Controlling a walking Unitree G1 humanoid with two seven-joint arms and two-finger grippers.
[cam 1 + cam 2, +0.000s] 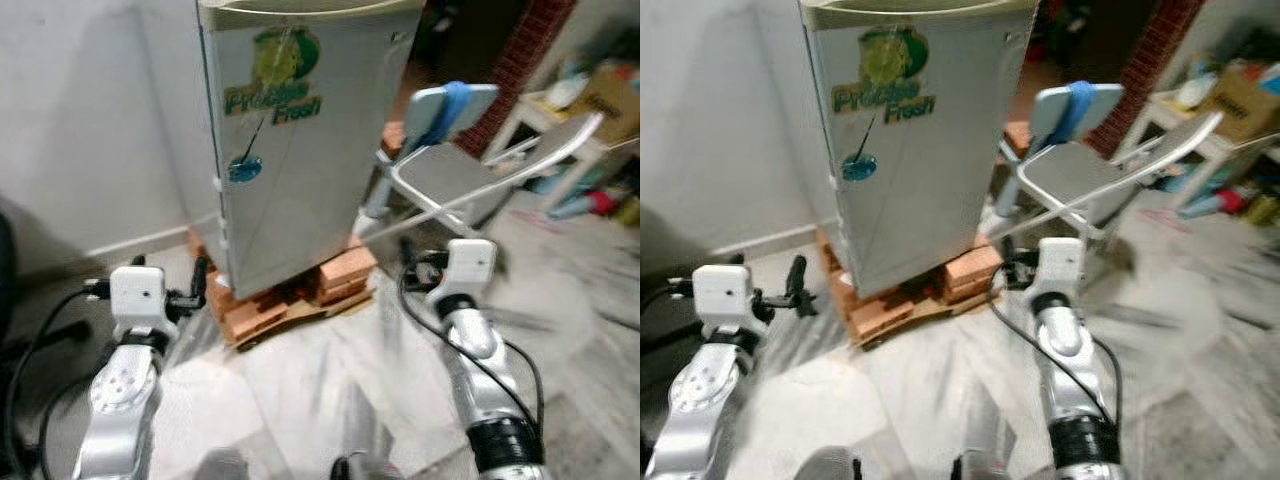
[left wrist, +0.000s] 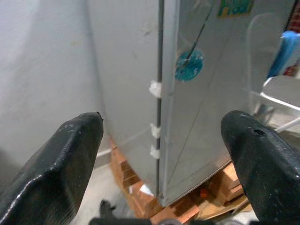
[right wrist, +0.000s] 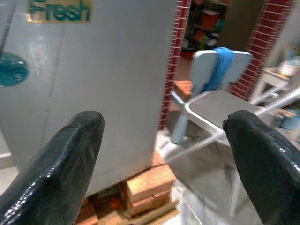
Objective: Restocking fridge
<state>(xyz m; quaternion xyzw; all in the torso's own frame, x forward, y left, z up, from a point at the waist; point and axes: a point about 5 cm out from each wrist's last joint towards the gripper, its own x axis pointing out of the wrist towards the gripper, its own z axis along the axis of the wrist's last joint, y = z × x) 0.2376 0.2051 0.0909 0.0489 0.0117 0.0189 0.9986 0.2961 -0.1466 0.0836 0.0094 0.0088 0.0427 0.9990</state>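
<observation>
Both arms are raised ahead of the robot over a pale tiled floor (image 1: 300,400). The left gripper (image 2: 161,140) has its jaws spread wide, nothing between them; the right gripper (image 3: 164,140) likewise stands wide and empty.

Beyond the left gripper's jaws, and apart from them, stands the fridge (image 1: 300,150), a grey upright cabinet with its long axis vertical and its door shut. Its door face points toward the robot, slightly toward the right-hand side. The door edge runs vertically between the left gripper's fingers in the wrist view, with small white tabs (image 2: 154,89) along the seam.

The fridge rests on a stack of orange bricks (image 1: 340,275) and wooden boards, which lies below and ahead of both grippers.

Writing on the door: a green and yellow sticker (image 1: 275,85) reads in part "Fresh"; the first word is blurred. Below it sits a round blue sticker (image 1: 244,168), its text too small to read.

Beyond the right gripper's jaws, just beside the fridge, stands a grey chair (image 1: 450,165) with a blue cloth (image 3: 220,65) draped over its back. Further off are a red brick pillar (image 1: 520,60), a white side table (image 1: 555,115) and assorted clutter, blurred.
</observation>
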